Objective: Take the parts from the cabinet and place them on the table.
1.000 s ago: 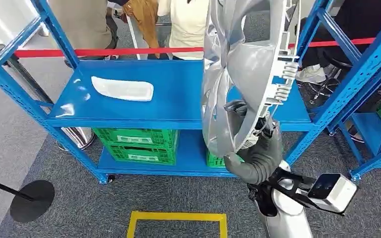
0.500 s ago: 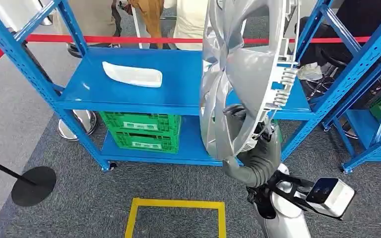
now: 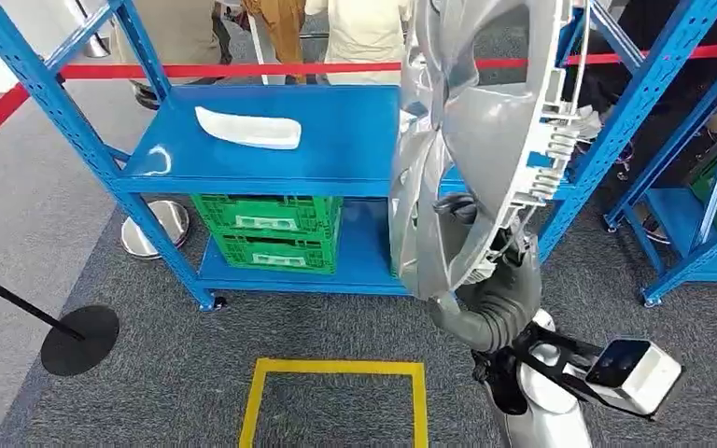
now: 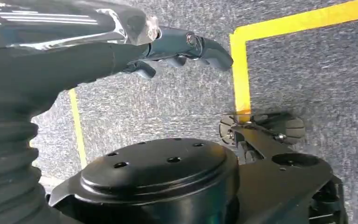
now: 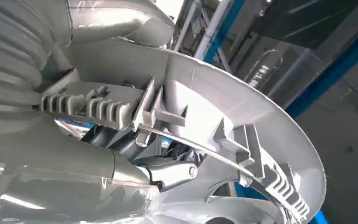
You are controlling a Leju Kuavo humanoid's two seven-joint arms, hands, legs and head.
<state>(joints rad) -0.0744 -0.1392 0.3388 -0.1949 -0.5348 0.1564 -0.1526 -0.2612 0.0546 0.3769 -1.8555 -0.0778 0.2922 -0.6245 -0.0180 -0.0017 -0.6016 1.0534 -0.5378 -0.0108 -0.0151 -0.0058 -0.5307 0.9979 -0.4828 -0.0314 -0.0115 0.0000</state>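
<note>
The right hand [image 3: 485,266] is gripping a large silver hubcap [image 3: 485,140] by its rim and is holding it upright, edge-on, in front of the blue shelf rack [image 3: 336,154], off the shelves. In the right wrist view the fingers [image 5: 168,170] are curling around the ribbed inner edge of the hubcap [image 5: 223,112], with the thumb pressing on the other side. A white curved part [image 3: 247,128] is lying on the rack's upper shelf, well to the left of the hubcap. Green crates [image 3: 271,231] are sitting on the rack's lower shelf, below that white part. The left hand [image 4: 177,44] is hanging over the grey carpet near a yellow floor line [image 4: 240,70], with its fingers extended and holding nothing. People are standing behind the rack, beyond a red barrier tape [image 3: 243,69].
</note>
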